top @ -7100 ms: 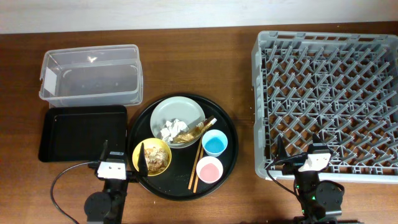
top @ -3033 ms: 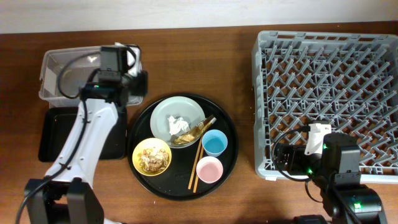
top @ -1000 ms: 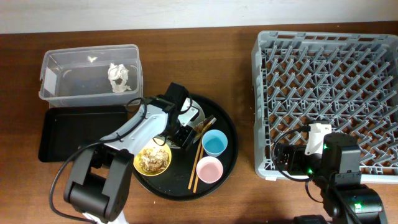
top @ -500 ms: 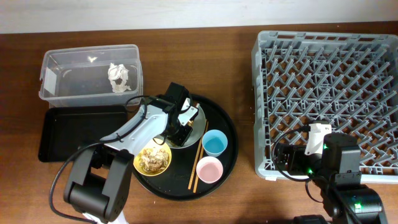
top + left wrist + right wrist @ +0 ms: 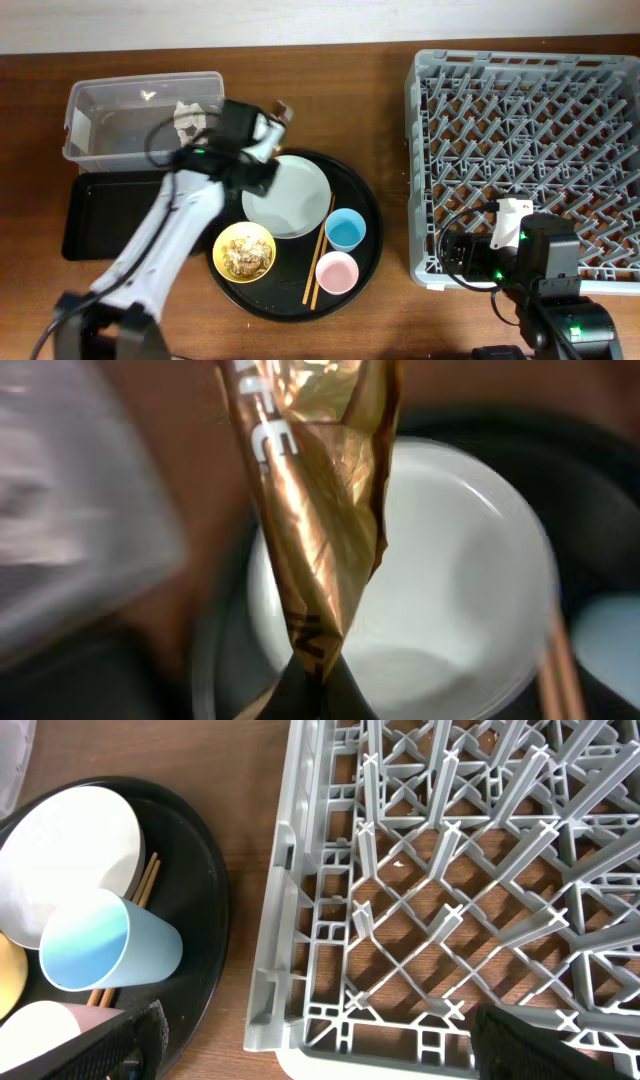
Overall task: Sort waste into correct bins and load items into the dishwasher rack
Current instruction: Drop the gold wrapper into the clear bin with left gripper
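My left gripper (image 5: 270, 120) is shut on the brown-gold wrapper (image 5: 281, 107), holding it in the air between the clear tub (image 5: 110, 150) and the pale plate (image 5: 287, 195). In the left wrist view the wrapper (image 5: 320, 510) hangs from my pinched fingertips (image 5: 312, 690) over the bare plate (image 5: 450, 610). Crumpled tissue (image 5: 187, 118) lies in the tub. The yellow bowl (image 5: 245, 252) holds food scraps. The blue cup (image 5: 346, 230), pink cup (image 5: 336, 272) and chopsticks (image 5: 320, 250) sit on the round tray. My right gripper (image 5: 320, 1050) is open by the rack's (image 5: 530, 140) front left corner.
The shallow black rectangular tray (image 5: 130, 212) lies in front of the tub. The round black tray (image 5: 365, 200) carries the dishes. In the right wrist view the rack's wall (image 5: 290, 920) runs beside the blue cup (image 5: 100, 955) and the wood table.
My left gripper shut on the wrapper on the plate and lifted it up and left toward the tub; the plate is now bare. The right arm has turned and moved a little.
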`<state>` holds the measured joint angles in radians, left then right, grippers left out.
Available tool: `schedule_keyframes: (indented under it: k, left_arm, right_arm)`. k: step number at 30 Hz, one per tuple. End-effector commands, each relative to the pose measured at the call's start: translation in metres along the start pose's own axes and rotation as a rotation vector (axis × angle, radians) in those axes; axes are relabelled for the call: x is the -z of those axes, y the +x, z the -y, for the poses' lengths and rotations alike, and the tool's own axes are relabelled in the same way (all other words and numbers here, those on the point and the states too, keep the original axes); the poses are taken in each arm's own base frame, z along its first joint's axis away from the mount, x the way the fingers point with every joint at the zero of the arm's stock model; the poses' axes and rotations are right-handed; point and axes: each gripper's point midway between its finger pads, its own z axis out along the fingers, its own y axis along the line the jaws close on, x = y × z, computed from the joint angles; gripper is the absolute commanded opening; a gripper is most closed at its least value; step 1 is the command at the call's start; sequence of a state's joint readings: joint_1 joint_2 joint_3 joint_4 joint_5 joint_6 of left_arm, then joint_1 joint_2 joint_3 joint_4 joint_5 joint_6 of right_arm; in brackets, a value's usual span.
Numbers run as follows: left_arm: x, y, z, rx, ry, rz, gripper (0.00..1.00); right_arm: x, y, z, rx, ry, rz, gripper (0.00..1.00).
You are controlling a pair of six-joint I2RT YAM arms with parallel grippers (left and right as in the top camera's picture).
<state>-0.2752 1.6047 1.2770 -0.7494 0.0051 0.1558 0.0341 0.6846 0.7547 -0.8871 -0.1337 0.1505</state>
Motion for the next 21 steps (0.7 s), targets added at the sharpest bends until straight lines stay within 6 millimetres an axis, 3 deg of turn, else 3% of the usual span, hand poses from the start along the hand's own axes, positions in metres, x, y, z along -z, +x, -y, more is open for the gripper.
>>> schedule_keyframes:
  k: [1, 3, 6, 7, 9, 11, 12, 14, 16, 20, 21]
  left_arm:
    - [0.026, -0.022, -0.067, 0.141, -0.147, 0.132, 0.01]
    - [0.03, -0.026, -0.109, 0.244, -0.209, 0.193, 0.01]
    - [0.024, -0.029, -0.151, 0.307, -0.271, 0.245, 0.02]
    - [0.02, -0.029, -0.159, 0.319, -0.282, 0.251, 0.15]
    - [0.011, -0.028, -0.173, 0.338, -0.299, 0.257, 0.21]
    - [0.009, -0.022, -0.186, 0.361, -0.315, 0.255, 0.53]
    - [0.009, -0.022, -0.186, 0.361, -0.316, 0.255, 0.59]
    - [0.008, -0.021, -0.182, 0.357, -0.305, 0.243, 0.59]
    - [0.008, -0.018, -0.165, 0.336, -0.277, 0.208, 0.59]
    - [0.019, -0.005, -0.117, 0.279, -0.19, 0.118, 0.59]
    - [0.018, 0.004, -0.093, 0.271, -0.138, 0.06, 0.59]
  right_arm:
    - [0.004, -0.006, -0.003, 0.005, -0.01, 0.017, 0.98]
    - [0.004, -0.006, -0.003, 0.005, -0.01, 0.017, 0.98]
    - [0.004, -0.006, -0.003, 0.005, -0.01, 0.017, 0.98]
    - [0.004, -0.006, -0.003, 0.005, -0.01, 0.017, 0.98]
    - [0.004, -0.006, -0.003, 0.005, -0.01, 0.017, 0.98]
    - [0.004, -0.006, -0.003, 0.005, -0.01, 0.017, 0.98]
    - [0.004, -0.005, -0.003, 0.004, -0.01, 0.016, 0.98]
    - [0.004, -0.005, -0.003, 0.004, -0.01, 0.016, 0.98]
    - [0.004, -0.005, -0.003, 0.004, -0.01, 0.016, 0.98]
    - [0.004, -0.005, -0.003, 0.004, -0.01, 0.016, 0.98]
    - [0.004, -0.005, -0.003, 0.004, -0.01, 0.016, 0.98]
